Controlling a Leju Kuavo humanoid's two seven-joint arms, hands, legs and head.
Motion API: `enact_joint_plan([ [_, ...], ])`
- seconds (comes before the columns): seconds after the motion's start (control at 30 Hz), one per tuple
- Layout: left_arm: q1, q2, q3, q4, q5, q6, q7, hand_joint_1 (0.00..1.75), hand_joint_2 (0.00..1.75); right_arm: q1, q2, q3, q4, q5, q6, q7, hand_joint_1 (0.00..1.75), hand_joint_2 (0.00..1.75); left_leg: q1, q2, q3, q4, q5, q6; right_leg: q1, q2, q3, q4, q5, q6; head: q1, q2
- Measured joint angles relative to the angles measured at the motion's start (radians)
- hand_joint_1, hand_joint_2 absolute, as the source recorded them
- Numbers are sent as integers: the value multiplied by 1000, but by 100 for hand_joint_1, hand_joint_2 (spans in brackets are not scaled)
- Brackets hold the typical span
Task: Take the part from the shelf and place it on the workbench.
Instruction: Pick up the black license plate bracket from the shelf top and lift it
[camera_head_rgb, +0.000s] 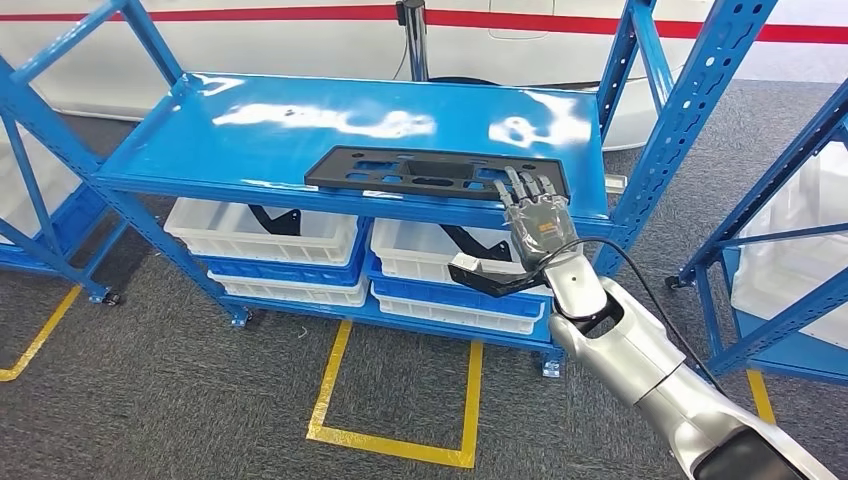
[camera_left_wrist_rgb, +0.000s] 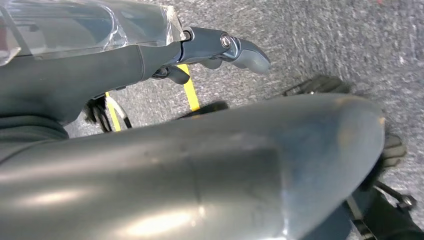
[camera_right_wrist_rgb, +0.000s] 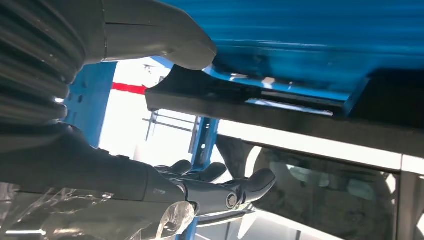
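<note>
On top shelf (camera_head_rgb: 250, 120), near edge: black flat part (camera_head_rgb: 430, 172). Right hand (camera_head_rgb: 538, 222) at part's right end, fingers spread, holding nothing. Advice: slide fingers over edge, thumb under, pinch firmly, lift level. Left hand (camera_left_wrist_rgb: 220, 47) hanging low, state unclear.

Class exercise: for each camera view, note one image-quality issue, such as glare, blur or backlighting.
Head view: white glare patches on the blue shelf behind the black part. Left wrist view: a blurred dark shape up close, carpet sharper. Right wrist view: bright backlight leaves the right hand dark.
</note>
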Motion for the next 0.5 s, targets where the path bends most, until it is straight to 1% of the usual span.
enact_joint_plan([
  [0.03,1,0,0,0,0,-1,0,0,0,2,0,0,0,0,0,0,0,175,1,0,-41,62,-12,-1,1,0,4,0,-4,-2,0,0],
  [0.07,3,0,0,0,0,-2,0,0,0,4,0,0,0,-1,0,0,0,175,1,0,-70,94,-7,-1,3,1,9,0,-9,-3,0,0],
  [0.1,4,0,0,0,0,-2,0,0,0,7,0,0,0,-2,0,0,0,175,0,0,-78,84,17,3,5,2,15,0,-13,-3,0,0],
  [0.13,4,0,0,0,0,-3,0,0,0,8,0,0,-1,-3,0,0,0,175,-2,0,-67,32,60,10,7,3,23,0,-19,-3,0,0],
  [0.17,4,0,0,0,0,-3,0,0,0,8,0,0,-2,-3,0,0,0,175,-6,0,-45,-37,106,20,8,4,31,-1,-23,-3,0,0],
  [0.2,4,0,0,0,1,-2,0,0,0,8,0,0,-3,-4,0,0,0,175,-9,0,-24,-96,143,28,10,4,36,-2,-27,-3,0,0],
  [0.23,4,0,0,0,1,-2,0,0,0,8,0,0,-4,-4,0,0,0,175,-11,0,-9,-137,167,35,10,4,40,-3,-29,-3,0,0],
  [0.27,4,0,0,0,1,-2,0,0,0,8,0,0,-5,-4,1,0,0,175,-13,0,-4,-151,175,38,10,4,41,-3,-30,-3,0,0],
  [0.37,4,0,0,0,1,-2,0,0,0,8,0,0,-5,-4,1,0,0,175,-13,0,-4,-151,175,38,10,4,41,-3,-30,-3,0,0],
  [0.43,4,1,0,0,1,-2,0,0,0,8,0,0,-5,-4,1,0,0,175,-14,0,-1,-159,179,40,9,4,41,-4,-30,-3,0,0],
  [0.5,4,5,0,1,1,-2,0,0,0,10,0,0,-6,-4,2,0,0,175,-26,1,9,-189,174,52,2,2,42,-7,-33,9,0,0],
])
